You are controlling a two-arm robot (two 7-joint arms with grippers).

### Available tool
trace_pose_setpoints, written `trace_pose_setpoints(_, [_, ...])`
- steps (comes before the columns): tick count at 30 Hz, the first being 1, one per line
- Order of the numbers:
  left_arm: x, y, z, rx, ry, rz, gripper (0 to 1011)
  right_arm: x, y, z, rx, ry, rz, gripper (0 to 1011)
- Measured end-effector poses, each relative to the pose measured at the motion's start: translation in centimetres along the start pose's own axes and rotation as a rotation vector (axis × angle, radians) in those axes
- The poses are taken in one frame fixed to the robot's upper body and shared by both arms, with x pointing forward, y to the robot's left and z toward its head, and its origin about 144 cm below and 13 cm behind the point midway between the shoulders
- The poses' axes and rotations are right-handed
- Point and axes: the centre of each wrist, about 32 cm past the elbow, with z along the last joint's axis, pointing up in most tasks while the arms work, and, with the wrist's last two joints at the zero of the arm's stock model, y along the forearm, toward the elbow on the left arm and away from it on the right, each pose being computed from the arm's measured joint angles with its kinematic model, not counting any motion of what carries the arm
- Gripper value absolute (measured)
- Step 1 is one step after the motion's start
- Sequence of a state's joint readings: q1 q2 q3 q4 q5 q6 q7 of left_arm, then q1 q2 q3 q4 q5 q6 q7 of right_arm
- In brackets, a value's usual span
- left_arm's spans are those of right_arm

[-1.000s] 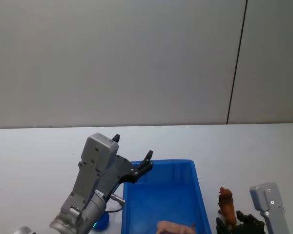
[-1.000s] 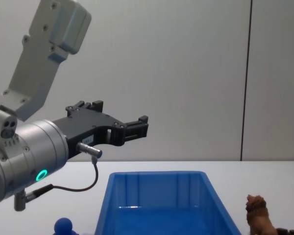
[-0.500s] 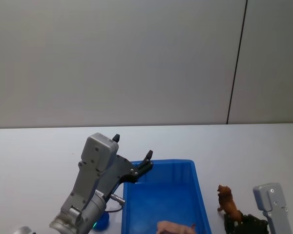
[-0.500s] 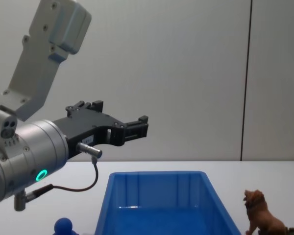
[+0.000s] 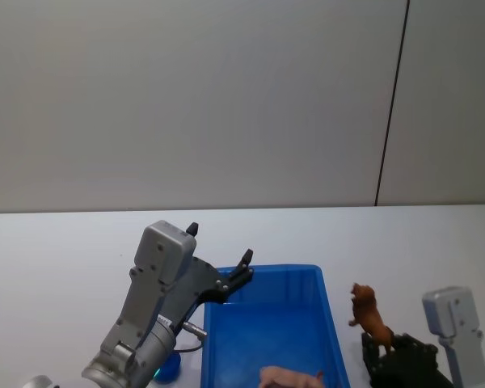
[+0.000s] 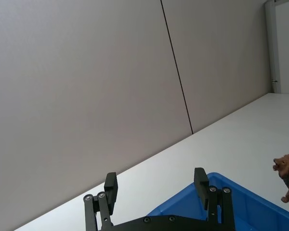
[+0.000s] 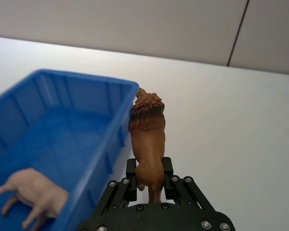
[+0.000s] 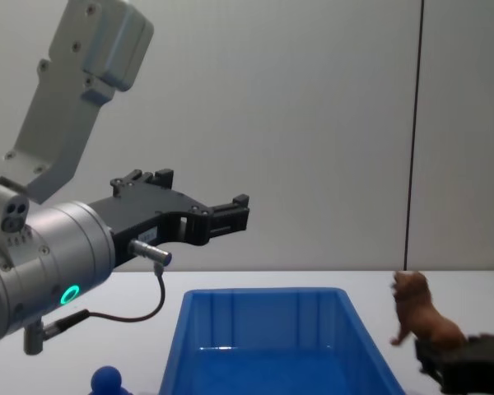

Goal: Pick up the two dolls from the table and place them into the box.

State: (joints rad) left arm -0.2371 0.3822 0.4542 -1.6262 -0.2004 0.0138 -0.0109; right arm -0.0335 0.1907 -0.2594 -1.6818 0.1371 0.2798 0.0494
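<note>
- Counter (image 5: 56, 242): plain white, spreading under and beyond both arms.
- Box (image 5: 263, 268): bright blue bin just to the left of the right tool and below the left tool's fingertips. A pink figurine (image 7: 31, 192) lies on its floor.
- Left tool (image 6: 155, 185): raised over the box's far left corner, jaws spread wide and empty.
- Right tool (image 7: 149, 178): closed on the hind legs of the brown lion doll (image 7: 147, 130), held clear of the counter.
- Brown lion doll: long axis upright, head uppermost, just outside the box's right rim. Judged from this, the coming move is a short carry leftward over that rim, then a release.
- Blue doll (image 8: 107, 378): on the counter below and behind the left tool, close beside the box's left wall, so the left arm is the nearer one. Only its round top shows in the chest view, the rest cut off at the edge; in the head view the left arm covers most of it.
</note>
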Motion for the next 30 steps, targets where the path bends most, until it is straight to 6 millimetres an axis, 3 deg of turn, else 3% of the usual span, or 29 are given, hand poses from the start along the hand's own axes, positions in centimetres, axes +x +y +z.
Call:
trace_pose_setpoints(18, [0.0, 0.0, 0.0, 0.000, 0.000, 0.000, 1001, -2.0, 2.6, 4.0, 0.108, -0.005, 0.183, 299])
trace_pose_setpoints(26, [0.0, 0.0, 0.0, 0.000, 0.000, 0.000, 1001, -2.5, 3.8, 4.6, 0.095, -0.001, 0.221, 518])
trace_pose_setpoints(30, [0.0, 0.0, 0.0, 0.000, 0.000, 0.000, 1001, -2.5, 4.3, 4.8, 0.085, 0.000, 0.222, 689])
